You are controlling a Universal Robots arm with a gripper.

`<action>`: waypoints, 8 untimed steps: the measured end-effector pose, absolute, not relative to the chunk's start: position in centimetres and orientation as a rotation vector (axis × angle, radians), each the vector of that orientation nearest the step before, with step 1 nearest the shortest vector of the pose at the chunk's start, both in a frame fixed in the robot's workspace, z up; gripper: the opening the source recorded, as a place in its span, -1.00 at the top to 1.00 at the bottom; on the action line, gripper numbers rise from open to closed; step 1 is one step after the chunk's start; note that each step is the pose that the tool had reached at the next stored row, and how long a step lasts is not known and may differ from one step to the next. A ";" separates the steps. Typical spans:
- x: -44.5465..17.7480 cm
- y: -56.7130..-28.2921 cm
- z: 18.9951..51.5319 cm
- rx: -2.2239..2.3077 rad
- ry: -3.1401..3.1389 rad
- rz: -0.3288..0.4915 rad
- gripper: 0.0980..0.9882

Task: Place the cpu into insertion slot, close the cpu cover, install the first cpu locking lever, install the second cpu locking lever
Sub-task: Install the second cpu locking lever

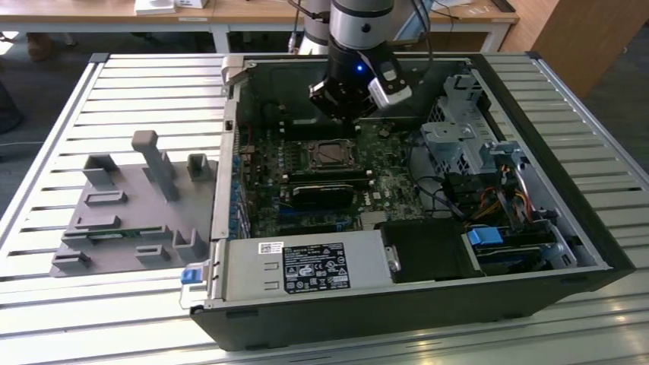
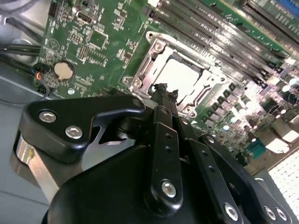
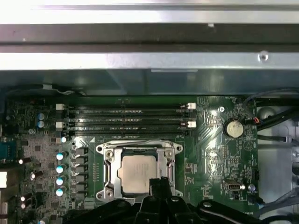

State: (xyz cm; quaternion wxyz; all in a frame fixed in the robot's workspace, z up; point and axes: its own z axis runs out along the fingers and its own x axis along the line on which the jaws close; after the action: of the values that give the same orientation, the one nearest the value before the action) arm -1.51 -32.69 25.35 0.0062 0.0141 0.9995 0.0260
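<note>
The cpu (image 3: 137, 173) sits in the insertion slot (image 3: 105, 154), cover down. Gripper (image 2: 162, 88) fingers together, empty, above the socket's edge. Chip is light, rigid, fragile; hold by its edges.

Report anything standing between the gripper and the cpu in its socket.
Nothing visible does. In both wrist views the gripper hangs right above the cpu, which already sits in the insertion slot with the cpu cover framing it.

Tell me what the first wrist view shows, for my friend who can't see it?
A silvery-beige square cpu sits in the metal-rimmed insertion slot on a green motherboard, with the thin silvery cpu cover framing it. The black gripper hovers at the chip's edge, beside long black memory slots.
</note>
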 end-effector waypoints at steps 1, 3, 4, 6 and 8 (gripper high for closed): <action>-1.5 -33.0 25.3 0.044 3.128 0.081 0.98; -1.5 -33.6 25.3 0.044 3.128 0.082 0.98; -1.5 -33.9 25.2 0.044 3.128 0.082 0.98; -1.5 -34.4 25.1 0.044 3.128 0.082 0.98; -1.5 -34.9 25.0 0.044 3.128 0.087 0.98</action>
State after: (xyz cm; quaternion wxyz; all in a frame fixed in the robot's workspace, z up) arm -1.51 -34.86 25.04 0.0062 0.0141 0.9995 0.0277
